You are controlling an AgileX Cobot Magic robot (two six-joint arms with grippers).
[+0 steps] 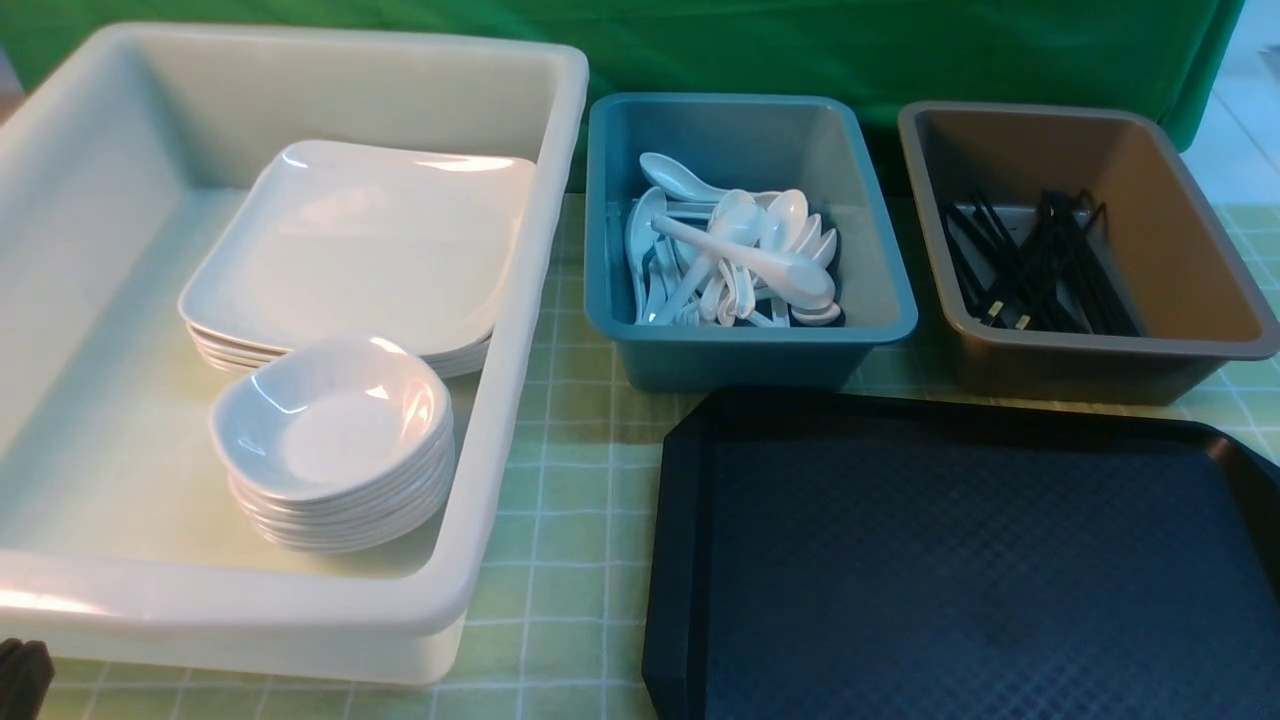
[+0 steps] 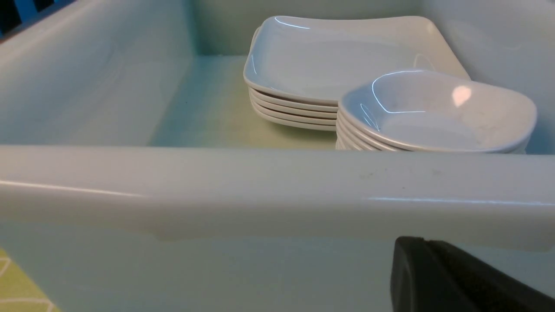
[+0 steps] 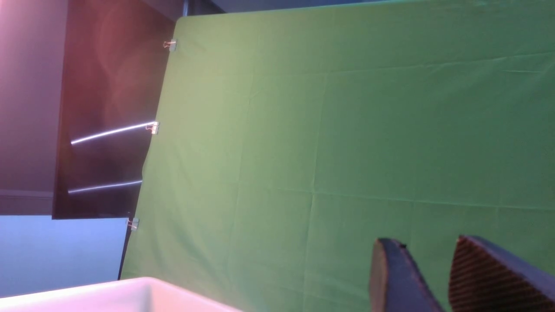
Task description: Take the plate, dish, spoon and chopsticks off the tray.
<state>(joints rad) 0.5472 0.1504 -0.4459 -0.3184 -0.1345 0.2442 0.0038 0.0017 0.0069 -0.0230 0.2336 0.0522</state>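
Observation:
The black tray lies at the front right with nothing on it. White square plates are stacked in the white bin, with a stack of small dishes in front of them. The left wrist view shows the same plates and dishes. White spoons lie piled in the blue bin. Black chopsticks lie in the brown bin. My left gripper is shut and empty, low outside the white bin's near wall. My right gripper is open, holding nothing, facing green cloth.
A green checked cloth covers the table between the white bin and the tray. A green backdrop hangs behind the bins. A dark part of my left arm shows at the front left corner. A white bin edge shows in the right wrist view.

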